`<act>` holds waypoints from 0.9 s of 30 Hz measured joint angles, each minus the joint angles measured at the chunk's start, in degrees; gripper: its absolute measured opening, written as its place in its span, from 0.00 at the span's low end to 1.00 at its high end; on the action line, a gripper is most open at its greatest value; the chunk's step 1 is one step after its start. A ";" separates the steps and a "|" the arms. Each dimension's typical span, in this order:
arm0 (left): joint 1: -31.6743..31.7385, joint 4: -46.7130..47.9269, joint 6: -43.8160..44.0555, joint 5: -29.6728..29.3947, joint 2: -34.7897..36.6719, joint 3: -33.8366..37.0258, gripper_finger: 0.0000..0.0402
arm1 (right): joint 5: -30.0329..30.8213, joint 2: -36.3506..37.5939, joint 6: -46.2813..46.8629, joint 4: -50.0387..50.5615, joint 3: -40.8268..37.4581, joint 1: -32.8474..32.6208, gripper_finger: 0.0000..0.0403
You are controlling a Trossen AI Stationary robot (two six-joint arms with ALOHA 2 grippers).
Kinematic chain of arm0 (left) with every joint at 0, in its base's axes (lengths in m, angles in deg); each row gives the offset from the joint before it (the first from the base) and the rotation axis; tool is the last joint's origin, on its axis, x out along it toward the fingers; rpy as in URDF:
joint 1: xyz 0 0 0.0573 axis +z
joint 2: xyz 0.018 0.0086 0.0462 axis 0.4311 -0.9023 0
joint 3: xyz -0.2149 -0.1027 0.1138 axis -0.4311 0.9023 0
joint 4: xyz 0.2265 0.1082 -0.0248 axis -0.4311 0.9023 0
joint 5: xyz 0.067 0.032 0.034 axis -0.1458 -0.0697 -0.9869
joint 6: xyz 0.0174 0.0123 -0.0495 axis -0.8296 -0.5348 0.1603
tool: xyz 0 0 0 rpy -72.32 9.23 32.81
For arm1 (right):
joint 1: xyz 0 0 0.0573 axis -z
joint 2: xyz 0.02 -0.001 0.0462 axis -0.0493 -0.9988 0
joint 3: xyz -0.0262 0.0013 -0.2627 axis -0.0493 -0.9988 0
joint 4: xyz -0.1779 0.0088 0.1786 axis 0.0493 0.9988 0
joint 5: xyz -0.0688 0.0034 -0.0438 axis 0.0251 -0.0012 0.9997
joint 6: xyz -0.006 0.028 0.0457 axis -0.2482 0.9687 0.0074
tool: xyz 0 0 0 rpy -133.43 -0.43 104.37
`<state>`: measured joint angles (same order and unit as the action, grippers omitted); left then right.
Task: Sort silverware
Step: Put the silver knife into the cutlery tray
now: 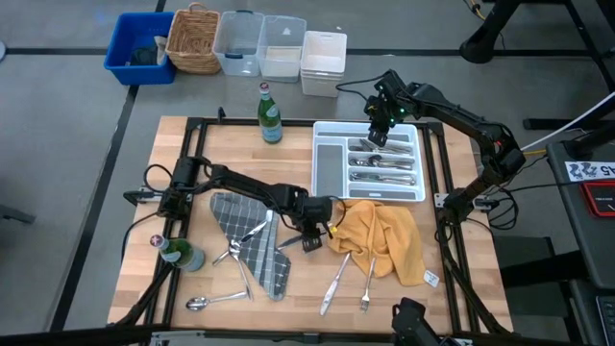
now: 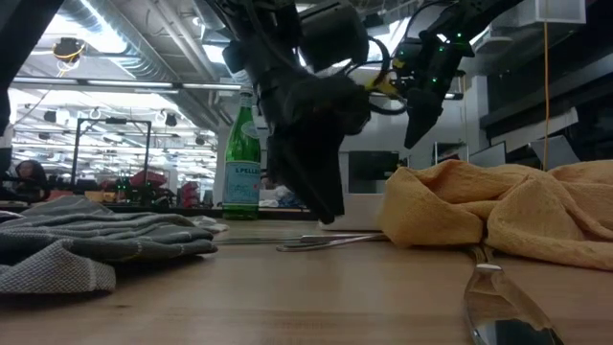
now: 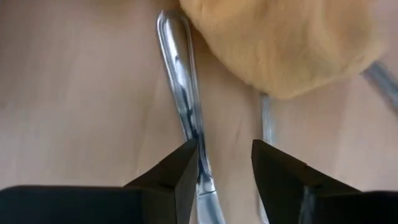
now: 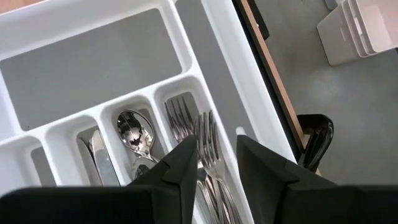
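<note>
Spread apart, the jaws of the left gripper (image 3: 224, 168) sit low over the wooden table (image 1: 461, 288), clear of a piece of silverware (image 3: 180, 93) that lies flat and ends beside the edge of the yellow cloth (image 3: 280, 43); nothing is pinched between them. From above, this gripper (image 1: 312, 235) is at mid-table, between the grey checked cloth (image 1: 255, 255) and the yellow cloth (image 1: 384, 235). Nearer the front edge lie loose pieces: a spoon (image 1: 213, 302), a fork (image 1: 367, 285) and another utensil (image 1: 333, 284), with more on the grey cloth (image 1: 252, 233). A green bottle (image 1: 181, 253) stands at the left side. Farther back, the right gripper (image 4: 217, 162) hovers over the white tray (image 1: 330, 165), its jaws parted with a fork (image 4: 208, 140) showing between them; whether they grip it I cannot tell. Forks, a spoon (image 4: 134, 134) and knives (image 4: 99, 162) lie in separate tray compartments. A second green bottle (image 1: 270, 115) stands to the left of the tray, near the back edge.
</note>
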<state>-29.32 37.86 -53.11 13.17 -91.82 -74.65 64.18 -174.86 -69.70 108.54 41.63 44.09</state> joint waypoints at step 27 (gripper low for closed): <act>-3.39 1.84 0.66 -9.80 -0.44 0.04 0.35 | 0.00 0.00 0.13 -0.06 0.00 -0.02 0.29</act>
<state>-32.71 39.70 -52.45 3.36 -92.26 -74.61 64.17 -174.86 -69.57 108.48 41.63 44.07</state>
